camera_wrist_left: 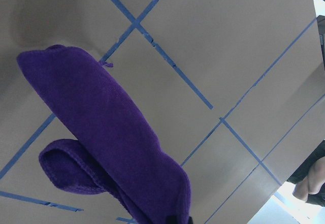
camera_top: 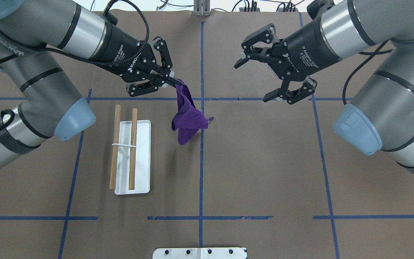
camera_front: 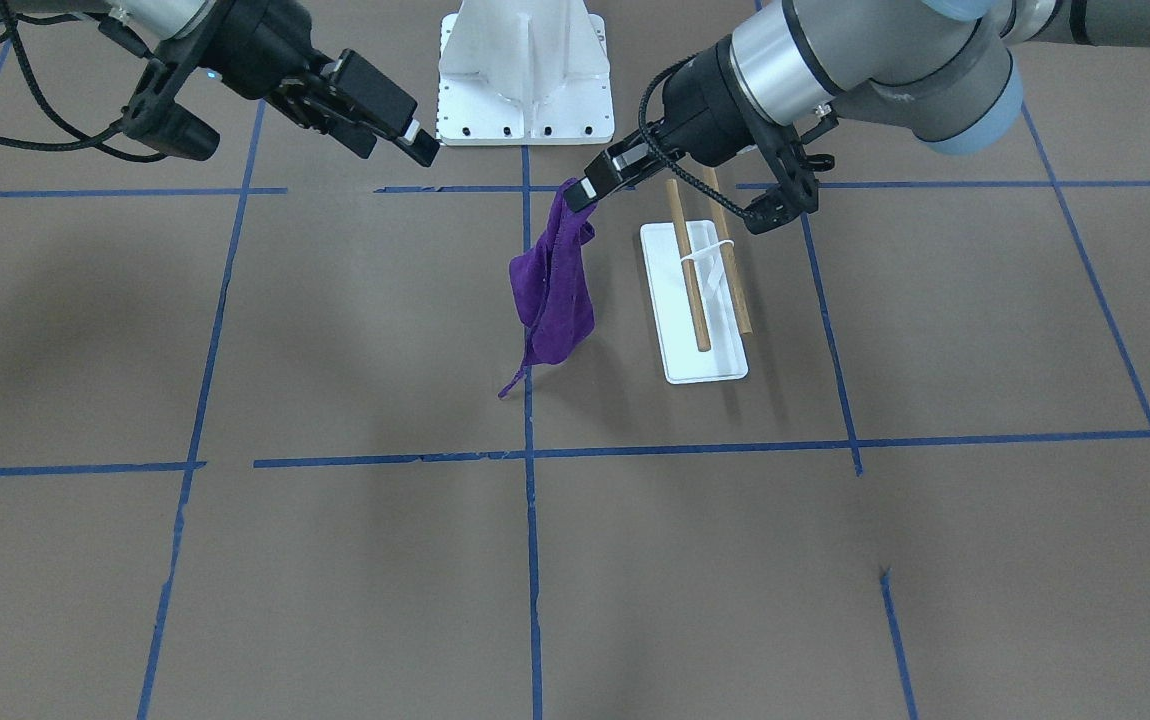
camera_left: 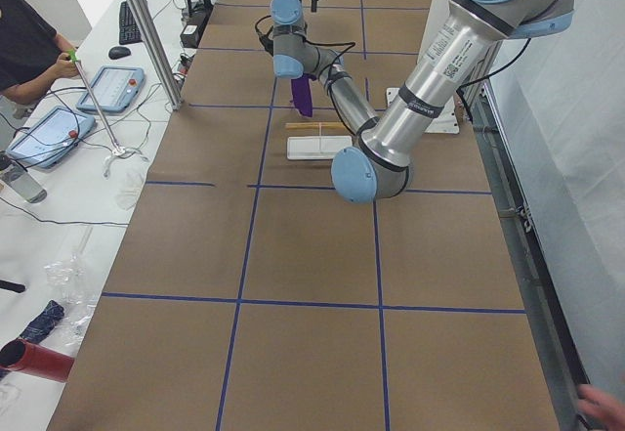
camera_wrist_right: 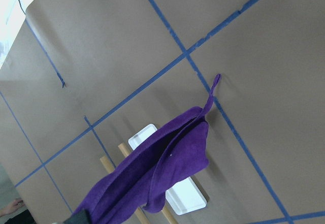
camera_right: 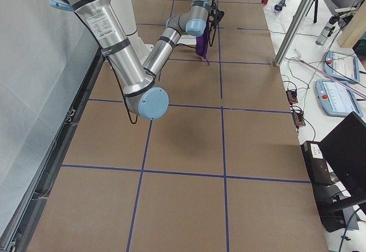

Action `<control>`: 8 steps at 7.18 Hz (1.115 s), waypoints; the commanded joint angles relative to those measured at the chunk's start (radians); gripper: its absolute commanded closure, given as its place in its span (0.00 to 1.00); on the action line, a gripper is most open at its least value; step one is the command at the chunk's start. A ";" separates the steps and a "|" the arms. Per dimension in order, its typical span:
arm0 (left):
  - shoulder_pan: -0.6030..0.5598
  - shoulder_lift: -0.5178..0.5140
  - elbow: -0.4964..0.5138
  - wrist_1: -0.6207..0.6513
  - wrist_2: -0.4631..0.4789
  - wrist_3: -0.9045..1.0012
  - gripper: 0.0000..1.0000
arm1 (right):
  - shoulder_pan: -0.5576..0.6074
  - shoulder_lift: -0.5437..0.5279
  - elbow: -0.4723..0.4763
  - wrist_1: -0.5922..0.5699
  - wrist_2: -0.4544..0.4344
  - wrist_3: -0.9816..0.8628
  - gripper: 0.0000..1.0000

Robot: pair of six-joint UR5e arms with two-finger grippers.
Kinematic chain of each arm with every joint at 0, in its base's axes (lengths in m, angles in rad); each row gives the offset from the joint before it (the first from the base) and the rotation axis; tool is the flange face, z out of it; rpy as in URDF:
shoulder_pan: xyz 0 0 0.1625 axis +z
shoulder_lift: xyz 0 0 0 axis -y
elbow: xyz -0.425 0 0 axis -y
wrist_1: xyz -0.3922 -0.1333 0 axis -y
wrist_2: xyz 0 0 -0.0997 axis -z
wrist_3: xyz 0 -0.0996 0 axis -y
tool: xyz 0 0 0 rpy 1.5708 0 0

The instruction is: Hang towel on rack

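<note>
My left gripper [camera_top: 177,83] is shut on the top corner of a purple towel [camera_top: 187,122], which hangs bunched above the table's middle. In the front view the gripper [camera_front: 582,190] holds the towel [camera_front: 555,295] just beside the rack. The rack [camera_top: 142,158] has a flat white base [camera_front: 710,355] and two wooden dowels [camera_front: 687,265], and nothing hangs on it. My right gripper [camera_top: 251,82] is open and empty, level with the towel's top and apart from it. The towel covers much of the lower left of the left wrist view [camera_wrist_left: 101,132]. The right wrist view shows the towel [camera_wrist_right: 162,178] in front of the rack [camera_wrist_right: 190,198].
The white bolted robot pedestal [camera_front: 525,70] stands at the table's robot side, behind the towel. Blue tape lines [camera_top: 201,162] cross the brown tabletop. An operator [camera_left: 24,45] sits beside the table.
</note>
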 commanded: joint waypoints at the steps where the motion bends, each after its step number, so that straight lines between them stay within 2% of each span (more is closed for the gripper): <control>1: -0.019 0.170 -0.119 -0.048 -0.007 0.082 1.00 | 0.033 -0.070 0.001 0.001 -0.001 -0.084 0.00; 4: -0.097 0.428 -0.161 -0.065 -0.013 0.366 1.00 | 0.045 -0.082 -0.005 0.001 -0.008 -0.100 0.00; 5: -0.128 0.518 -0.158 -0.113 -0.013 0.452 1.00 | 0.048 -0.082 -0.004 0.001 -0.005 -0.106 0.00; 6: -0.134 0.574 -0.152 -0.153 -0.013 0.488 1.00 | 0.053 -0.094 -0.002 0.001 -0.002 -0.109 0.00; 8: -0.180 0.590 -0.150 -0.161 -0.053 0.493 1.00 | 0.059 -0.107 -0.005 0.001 -0.004 -0.148 0.00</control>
